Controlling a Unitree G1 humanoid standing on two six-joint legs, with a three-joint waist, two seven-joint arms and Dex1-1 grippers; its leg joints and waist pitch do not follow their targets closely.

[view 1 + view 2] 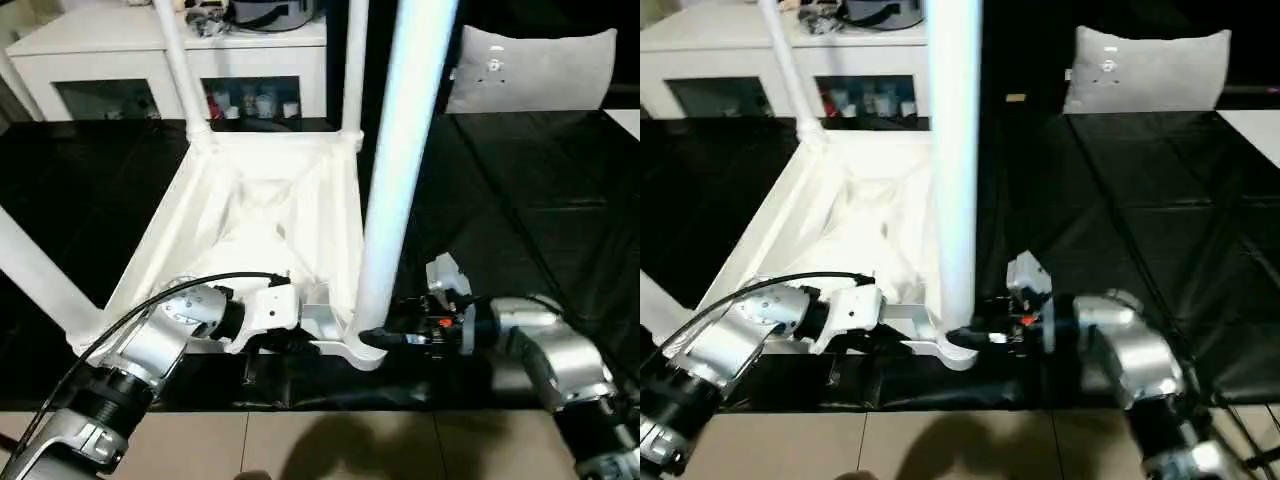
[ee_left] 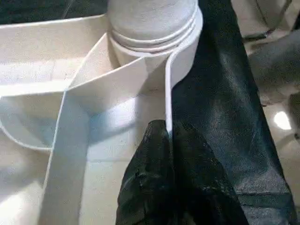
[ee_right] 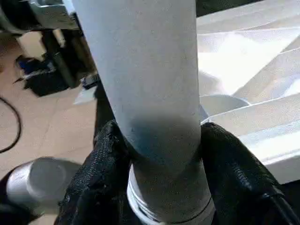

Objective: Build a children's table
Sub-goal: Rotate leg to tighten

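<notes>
From the head, in the left eye view, the children's table (image 1: pixel 262 215) lies upside down on the black-covered counter (image 1: pixel 520 200), its ribbed underside facing up. Legs stand in its sockets; the nearest leg (image 1: pixel 400 170) rises from the near corner by the right arm. The left gripper (image 1: pixel 300 335) sits at the table's near edge, and the right gripper (image 1: pixel 385 335) reaches in at the foot of that leg.

In the left wrist view, the left jaws are shut on the thin upright rim (image 2: pixel 168 98) of the top, just short of the corner socket (image 2: pixel 154 42).

In the right wrist view, the right jaws stand either side of the leg's base, pressed against it, so they grip the leg just above its threaded end.

The plastic looks stiff, light and smooth, so probably slippery. Low on the leg, near the socket, seems the surest hold, with the rim pinched to steady the top.
</notes>
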